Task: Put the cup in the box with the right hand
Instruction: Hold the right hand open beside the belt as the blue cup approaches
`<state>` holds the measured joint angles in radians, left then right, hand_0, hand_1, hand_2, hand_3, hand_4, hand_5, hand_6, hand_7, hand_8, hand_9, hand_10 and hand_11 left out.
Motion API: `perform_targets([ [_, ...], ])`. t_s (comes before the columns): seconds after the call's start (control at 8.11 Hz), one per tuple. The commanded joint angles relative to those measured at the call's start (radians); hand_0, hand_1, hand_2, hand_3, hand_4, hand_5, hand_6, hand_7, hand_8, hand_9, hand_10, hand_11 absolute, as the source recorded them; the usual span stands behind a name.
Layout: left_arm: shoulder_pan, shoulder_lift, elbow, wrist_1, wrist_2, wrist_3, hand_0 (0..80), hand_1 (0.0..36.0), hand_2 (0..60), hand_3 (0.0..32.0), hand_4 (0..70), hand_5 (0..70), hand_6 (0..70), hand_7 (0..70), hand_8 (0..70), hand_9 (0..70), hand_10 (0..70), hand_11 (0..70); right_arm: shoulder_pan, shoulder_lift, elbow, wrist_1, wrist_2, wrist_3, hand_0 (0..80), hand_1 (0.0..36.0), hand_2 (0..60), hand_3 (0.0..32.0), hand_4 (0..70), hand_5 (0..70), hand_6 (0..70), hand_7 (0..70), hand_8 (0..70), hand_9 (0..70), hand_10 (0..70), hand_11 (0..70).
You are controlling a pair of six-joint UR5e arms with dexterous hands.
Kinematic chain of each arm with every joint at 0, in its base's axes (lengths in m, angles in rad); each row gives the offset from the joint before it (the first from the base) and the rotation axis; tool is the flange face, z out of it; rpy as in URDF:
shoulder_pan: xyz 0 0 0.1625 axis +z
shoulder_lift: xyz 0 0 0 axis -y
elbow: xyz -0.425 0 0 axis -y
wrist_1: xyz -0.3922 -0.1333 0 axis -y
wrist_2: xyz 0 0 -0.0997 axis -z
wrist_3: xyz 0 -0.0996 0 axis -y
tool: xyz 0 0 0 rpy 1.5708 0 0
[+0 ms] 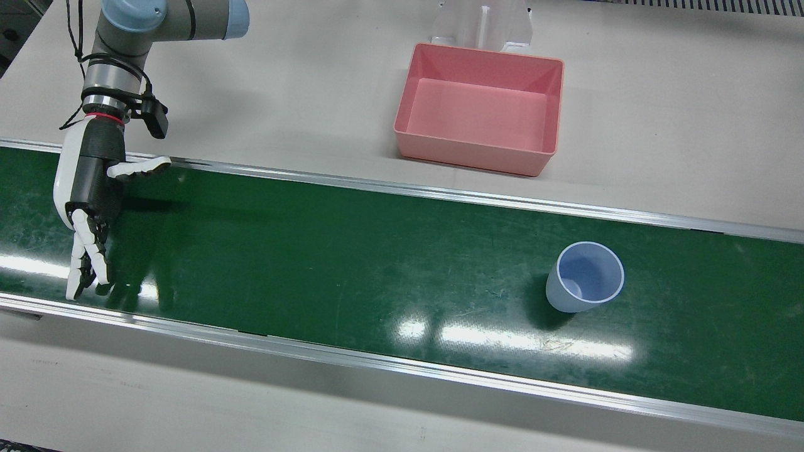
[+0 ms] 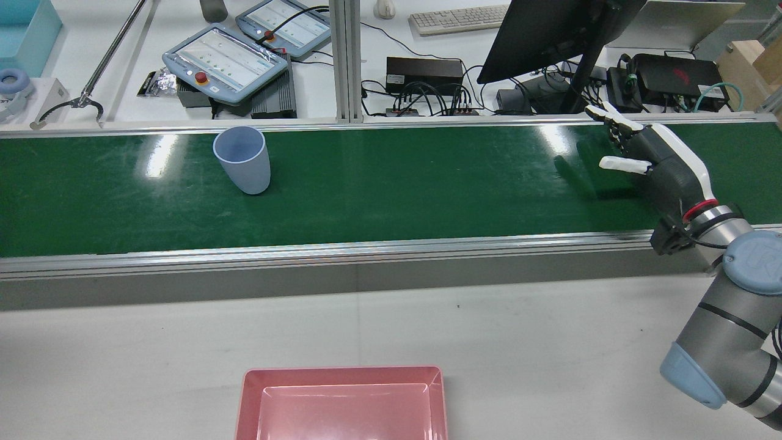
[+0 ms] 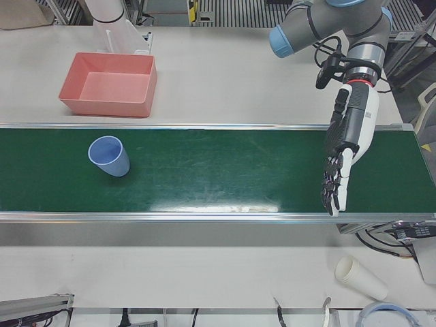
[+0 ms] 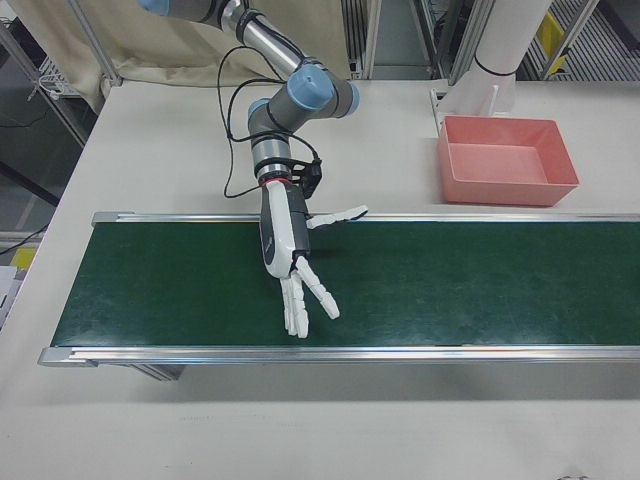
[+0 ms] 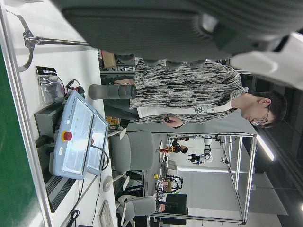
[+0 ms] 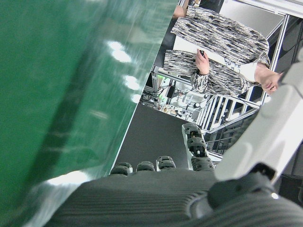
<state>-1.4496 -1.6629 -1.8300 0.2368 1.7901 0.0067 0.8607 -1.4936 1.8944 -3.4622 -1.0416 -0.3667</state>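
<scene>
A pale blue cup (image 1: 584, 276) stands upright on the green belt (image 1: 345, 263); it also shows in the rear view (image 2: 243, 160) and the left-front view (image 3: 109, 157). The pink box (image 1: 471, 157) sits empty on the white table beside the belt, also in the rear view (image 2: 250, 397) and the right-front view (image 4: 505, 190). My right hand (image 1: 88, 188) is open and empty, fingers stretched flat over the belt far from the cup, seen too in the rear view (image 2: 657, 159) and the right-front view (image 4: 285, 250). My left hand (image 3: 344, 153) is open and empty over the belt's other end.
A white pedestal (image 1: 483, 25) stands just behind the box. Metal rails (image 1: 440, 194) edge the belt. Teach pendants (image 2: 226, 61), a monitor (image 2: 550, 30) and cables lie beyond the belt. Stacked paper cups (image 3: 357, 276) lie on the operators' side.
</scene>
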Motion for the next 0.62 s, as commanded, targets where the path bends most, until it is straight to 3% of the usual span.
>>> perform_targets([
  [0.0, 0.0, 0.0, 0.0, -0.001, 0.0, 0.001, 0.0, 0.0, 0.0, 0.0, 0.0, 0.0, 0.0, 0.0, 0.0, 0.0, 0.0, 0.0, -0.003, 0.015, 0.003, 0.0, 0.0, -0.012, 38.5, 7.2, 0.6, 0.0, 0.0, 2.8, 2.2, 4.8, 0.6, 0.8, 0.8, 2.2],
  [0.49, 0.0, 0.0, 0.0, -0.001, 0.0, -0.001, 0.0, 0.0, 0.0, 0.0, 0.0, 0.0, 0.0, 0.0, 0.0, 0.0, 0.0, 0.0, -0.006, 0.013, 0.021, 0.0, 0.0, -0.02, 39.5, 7.9, 0.5, 0.6, 0.0, 3.1, 1.6, 4.3, 0.6, 0.7, 0.5, 1.9],
])
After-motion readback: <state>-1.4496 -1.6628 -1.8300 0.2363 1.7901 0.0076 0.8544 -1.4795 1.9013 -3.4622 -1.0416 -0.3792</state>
